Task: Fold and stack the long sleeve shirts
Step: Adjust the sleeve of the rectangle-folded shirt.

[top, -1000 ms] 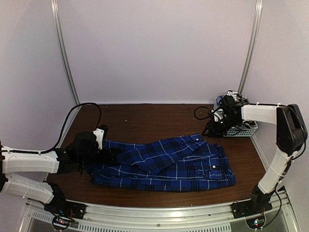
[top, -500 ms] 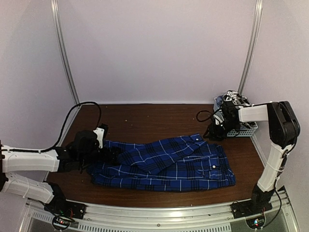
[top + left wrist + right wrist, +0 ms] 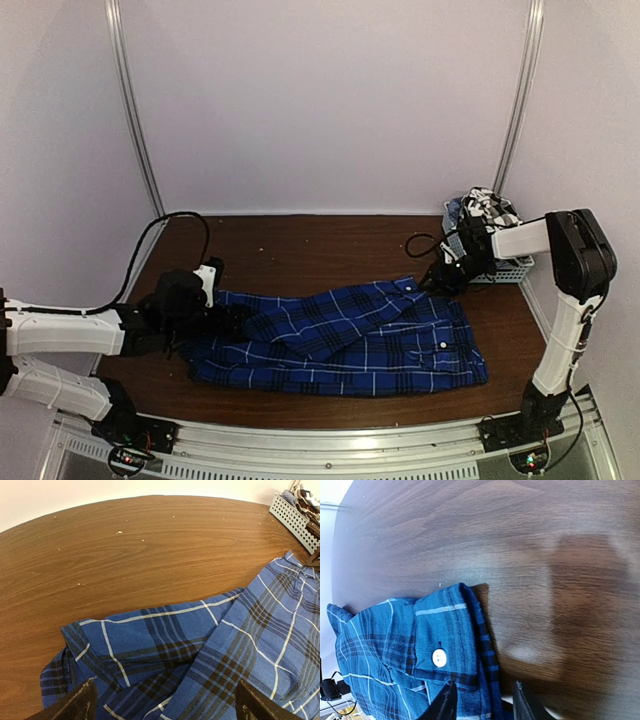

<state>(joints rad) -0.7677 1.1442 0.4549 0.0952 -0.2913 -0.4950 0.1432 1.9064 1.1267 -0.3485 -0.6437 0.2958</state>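
We judge the blue plaid shirt [image 3: 340, 345] light and limp: pinch the sleeve cuff straddled by the right end effector [image 3: 482, 700]; whether it grips, we cannot tell. The left end effector [image 3: 166, 695] is released.

- We see the worktop [image 3: 320, 245] as brown wood grain, smooth, with a soft sheen.
- The blue plaid shirt [image 3: 340, 340] is thin woven cloth, matt and softly creased.
- Its white button [image 3: 439, 657] looks to us like glossy plastic.
- The black-and-white check shirt [image 3: 492, 207], far right, also reads as matt cloth.
- The basket [image 3: 508, 268] holding it is dull grey perforated plastic.
- The arm shells [image 3: 60, 335] are smooth white plastic, faintly shiny.
- The rail [image 3: 330, 440] along the near edge looks like pale metal.
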